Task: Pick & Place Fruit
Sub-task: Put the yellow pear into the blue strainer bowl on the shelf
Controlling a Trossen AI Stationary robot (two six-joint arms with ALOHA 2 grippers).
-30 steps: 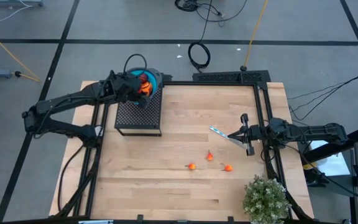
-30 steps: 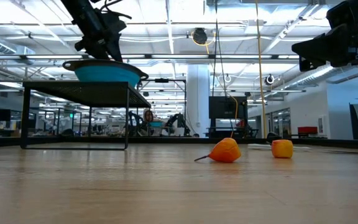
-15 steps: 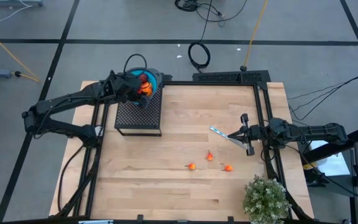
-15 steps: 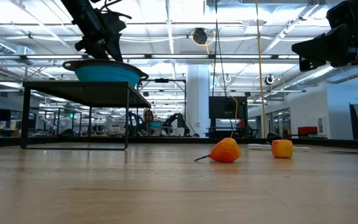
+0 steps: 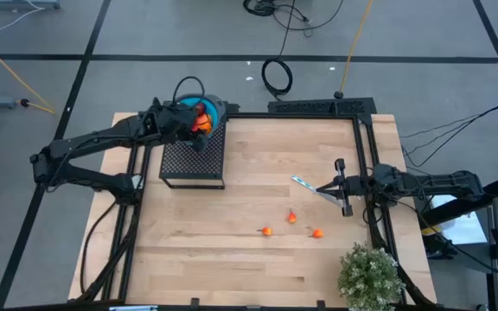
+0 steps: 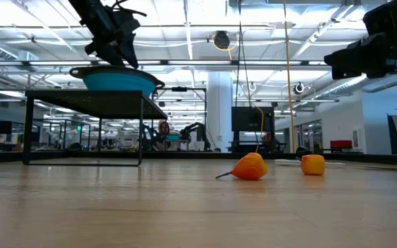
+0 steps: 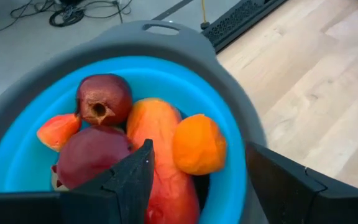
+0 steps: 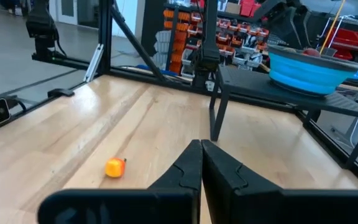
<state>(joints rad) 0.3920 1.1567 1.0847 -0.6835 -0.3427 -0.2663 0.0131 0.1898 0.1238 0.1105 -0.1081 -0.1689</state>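
Far left, back corner: left gripper hovering over blue bowl w/ grey rim, on black mesh stand; fingers apart, nothing between them. Directly under & ahead of those fingers, fruit piled in bowl: long red-orange piece running below the gap, round orange one touching its side, dark red one w/ crown end behind, another dark red by the near finger, small orange wedge at bowl wall. Whether fingers touch fruit: can't tell. Mid table, well apart from both grippers: three tiny orange fruits loose on wood tabletop, in a rough row. Right of ctr: thin silvery-blue utensil flat on table, just beside right gripper. Right gripper well above table at right edge, fingers pressed together, holding nothing; nearest tiny fruit ahead of it, apart. Front right corner: bushy potted plant.
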